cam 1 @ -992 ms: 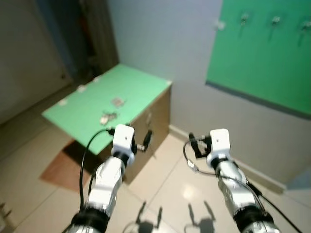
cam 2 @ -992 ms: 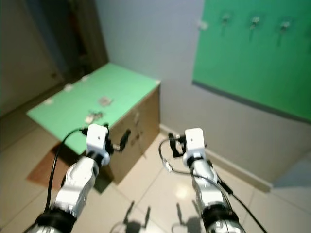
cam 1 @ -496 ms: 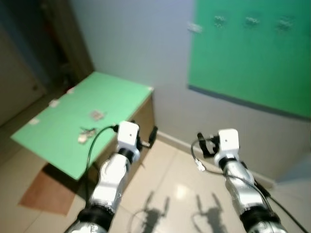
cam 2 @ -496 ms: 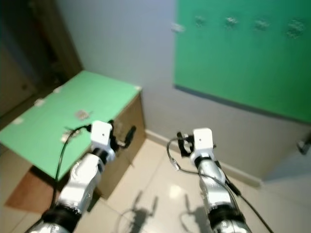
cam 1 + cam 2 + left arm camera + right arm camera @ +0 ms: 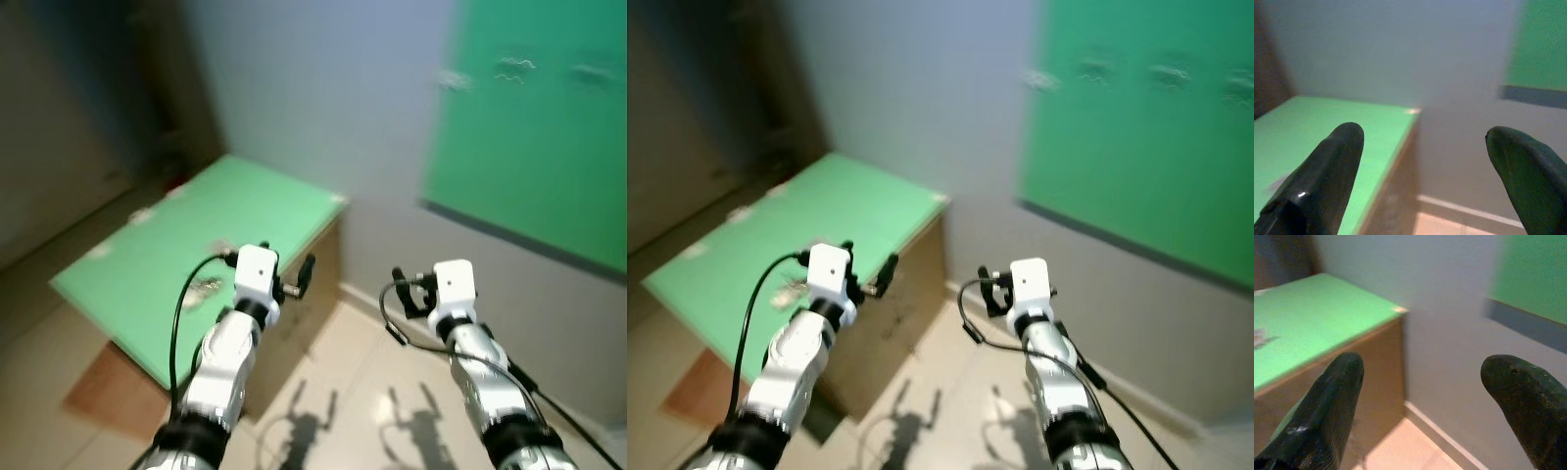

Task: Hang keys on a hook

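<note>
Keys (image 5: 208, 285) on green worktop (image 5: 265, 201): likely light, loose, slippery metal, best pinched at the ring. Left tool (image 5: 1420, 161) and right tool (image 5: 1420, 391) spread wide, empty.

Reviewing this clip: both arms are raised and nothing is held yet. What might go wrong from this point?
1. The keys are a small blurred shape on the green cabinet top, partly behind the left arm, so locating and pinching them could fail.
2. The hooks on the green board are smeared by motion; aiming at one now would be unreliable.
3. The left gripper and right gripper are open near the cabinet corner and could bump it.
</note>
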Tool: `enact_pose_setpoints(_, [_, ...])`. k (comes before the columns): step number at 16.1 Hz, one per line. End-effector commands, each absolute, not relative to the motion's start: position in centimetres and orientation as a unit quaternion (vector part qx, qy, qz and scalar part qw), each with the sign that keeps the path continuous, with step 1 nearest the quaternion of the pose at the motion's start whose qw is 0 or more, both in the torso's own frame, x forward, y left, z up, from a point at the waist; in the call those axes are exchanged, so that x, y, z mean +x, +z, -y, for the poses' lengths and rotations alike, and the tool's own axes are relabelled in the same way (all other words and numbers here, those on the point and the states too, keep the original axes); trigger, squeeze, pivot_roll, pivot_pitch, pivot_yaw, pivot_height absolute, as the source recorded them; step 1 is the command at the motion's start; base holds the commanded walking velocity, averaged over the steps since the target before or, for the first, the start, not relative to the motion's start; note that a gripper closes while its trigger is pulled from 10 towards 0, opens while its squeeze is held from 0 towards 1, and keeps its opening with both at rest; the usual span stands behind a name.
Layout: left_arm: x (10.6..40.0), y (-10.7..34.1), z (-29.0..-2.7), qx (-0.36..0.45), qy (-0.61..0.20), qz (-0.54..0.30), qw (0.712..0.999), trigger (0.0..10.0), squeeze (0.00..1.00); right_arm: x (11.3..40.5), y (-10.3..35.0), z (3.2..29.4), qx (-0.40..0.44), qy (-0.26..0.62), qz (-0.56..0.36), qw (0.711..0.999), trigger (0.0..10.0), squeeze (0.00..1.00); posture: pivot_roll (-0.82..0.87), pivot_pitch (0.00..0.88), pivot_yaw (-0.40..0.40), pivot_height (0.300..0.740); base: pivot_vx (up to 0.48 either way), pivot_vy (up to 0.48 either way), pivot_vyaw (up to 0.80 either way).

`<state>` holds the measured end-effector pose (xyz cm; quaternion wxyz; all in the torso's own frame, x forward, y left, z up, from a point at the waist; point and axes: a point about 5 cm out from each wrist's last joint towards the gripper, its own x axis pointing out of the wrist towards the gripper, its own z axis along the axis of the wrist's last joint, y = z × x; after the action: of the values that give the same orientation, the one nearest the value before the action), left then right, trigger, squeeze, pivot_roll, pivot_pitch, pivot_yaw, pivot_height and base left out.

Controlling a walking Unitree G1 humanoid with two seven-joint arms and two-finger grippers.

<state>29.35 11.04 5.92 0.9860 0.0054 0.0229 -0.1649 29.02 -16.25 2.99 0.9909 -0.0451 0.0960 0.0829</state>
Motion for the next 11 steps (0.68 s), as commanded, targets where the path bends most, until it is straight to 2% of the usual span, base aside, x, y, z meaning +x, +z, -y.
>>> enact_pose_setpoints(1, [29.2,5.65,-12.29,0.019,-0.144,-0.027,0.989,10.0,0.0,29.02,2.96,15.09,-0.046,0.103,-0.097,0.989,10.0,0.0,-0.2,0.002,0.089,0.74,0.398,0.0,0.8])
enact_pose_setpoints(5, [29.29,5.42,-12.33,0.027,-0.136,-0.034,0.99,10.0,0.0,29.22,3.03,15.26,-0.047,0.097,-0.097,0.989,10.0,0.0,-0.2,0.0,0.085,0.74,0.0,0.0,0.8])
enact_pose_setpoints(9, [29.53,5.33,-12.38,0.021,-0.136,-0.04,0.99,10.0,0.0,29.46,3.28,15.41,-0.045,0.091,-0.089,0.991,10.0,0.0,-0.21,0.0,0.104,0.74,0.0,0.0,0.0])
enact_pose_setpoints(11, [29.53,5.0,-11.88,0.019,-0.141,-0.046,0.989,10.0,0.0,29.59,3.59,15.66,-0.057,0.102,-0.085,0.99,10.0,0.0,-0.22,0.003,0.083,0.74,0.0,0.0,0.0])
